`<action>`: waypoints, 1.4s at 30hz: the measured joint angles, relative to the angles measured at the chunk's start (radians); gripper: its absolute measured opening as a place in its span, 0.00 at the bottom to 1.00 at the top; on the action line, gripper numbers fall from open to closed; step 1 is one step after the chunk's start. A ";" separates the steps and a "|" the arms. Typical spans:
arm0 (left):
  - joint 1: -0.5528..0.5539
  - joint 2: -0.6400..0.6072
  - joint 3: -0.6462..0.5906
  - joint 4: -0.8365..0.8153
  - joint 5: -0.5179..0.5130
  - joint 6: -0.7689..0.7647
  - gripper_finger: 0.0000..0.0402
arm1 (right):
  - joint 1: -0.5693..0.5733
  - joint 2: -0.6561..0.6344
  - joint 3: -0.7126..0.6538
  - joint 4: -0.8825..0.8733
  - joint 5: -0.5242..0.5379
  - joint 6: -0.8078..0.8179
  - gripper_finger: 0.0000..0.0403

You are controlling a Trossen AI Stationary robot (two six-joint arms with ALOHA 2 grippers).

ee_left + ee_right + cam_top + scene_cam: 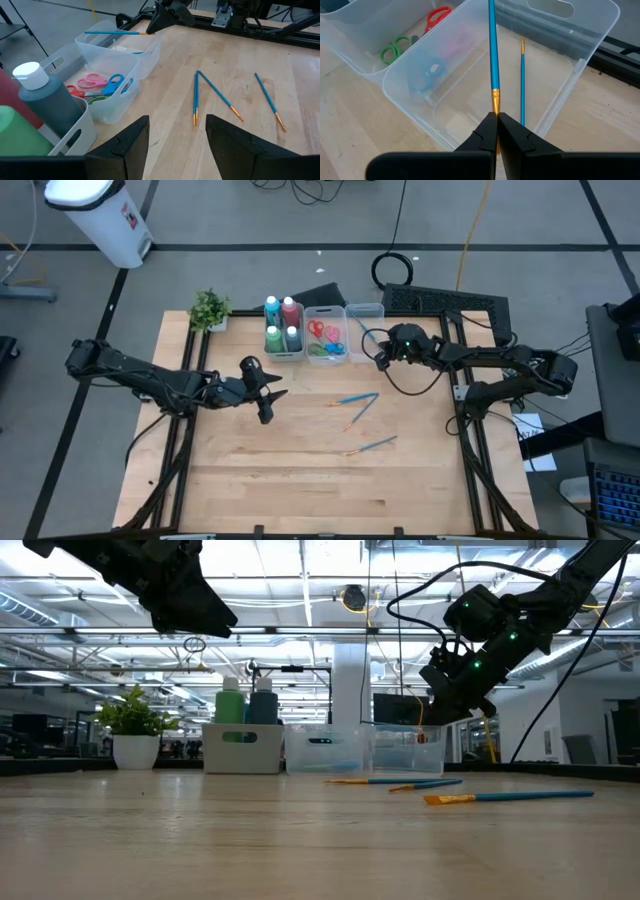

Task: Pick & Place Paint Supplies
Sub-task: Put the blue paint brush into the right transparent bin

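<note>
My right gripper (381, 357) hovers over the rightmost clear bin (365, 313), shut on a thin blue brush (493, 45). A second brush (522, 82) lies on that bin's floor. Three more blue brushes (357, 397) (362, 411) (372, 445) lie flat on the table. The scissors (102, 82) lie in the middle bin and the paint bottles (283, 326) stand in the left bin. My left gripper (177, 132) is open, above the table left of the brushes, touching nothing. My right gripper pinches the blue brush at its gold ferrule (495, 97), near the bristle end, between the two fingertips. The handle sticks out forward past the fingertips, roughly along them. The brush is lifted clear, lying about level over the rightmost bin (131, 33).
A small potted plant (210, 308) stands at the table's far left corner beside the bins. Cables and a dark block (440, 302) lie behind the far edge. Bare wood (300, 470) stretches across the near half of the table.
</note>
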 joint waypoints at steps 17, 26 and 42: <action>0.000 0.000 0.000 0.000 0.000 0.001 0.50 | 0.000 0.000 0.000 0.000 0.001 0.000 0.00; 0.000 0.000 0.000 0.000 0.000 0.001 0.50 | 0.000 0.000 0.000 0.000 0.001 0.000 0.00; 0.000 0.000 0.000 0.000 0.000 0.000 0.50 | 0.000 0.000 0.000 0.005 0.001 0.018 0.26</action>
